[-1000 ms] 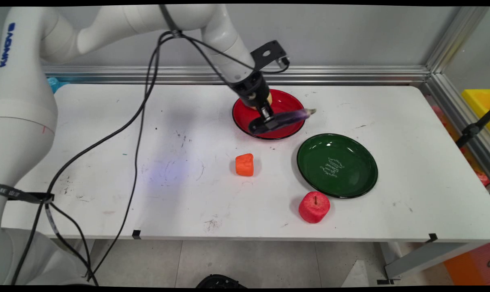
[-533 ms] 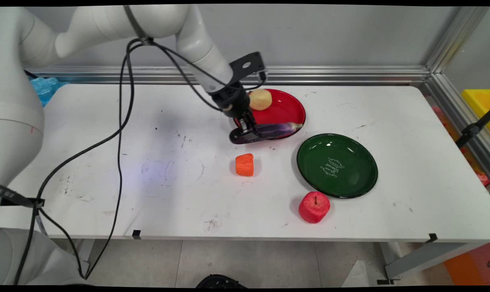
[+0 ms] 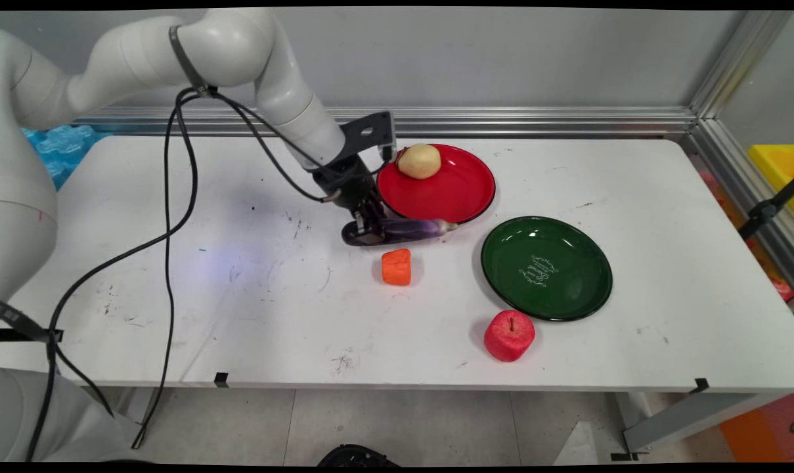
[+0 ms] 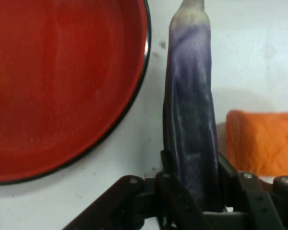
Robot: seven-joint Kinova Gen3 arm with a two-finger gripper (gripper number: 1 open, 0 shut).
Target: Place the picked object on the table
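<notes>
My gripper (image 3: 369, 231) (image 4: 192, 184) is shut on the thick end of a long purple eggplant (image 3: 410, 228) (image 4: 189, 105), held low over the table just in front of the red plate (image 3: 449, 190) (image 4: 57, 86). The eggplant points right, along the plate's near rim. A yellowish potato (image 3: 419, 161) lies at the back of the red plate. An orange block (image 3: 397, 267) (image 4: 261, 141) sits on the table just in front of the eggplant.
A green plate (image 3: 546, 268) lies to the right of the orange block, and a red apple (image 3: 509, 335) stands at its near left rim. Black cables (image 3: 173, 217) hang from the arm over the table's left part. An aluminium rail (image 3: 534, 120) runs along the back.
The gripper has carried the eggplant left and toward the near side, from over the red plate to low over the table beside it. The potato has come out from behind the arm.
</notes>
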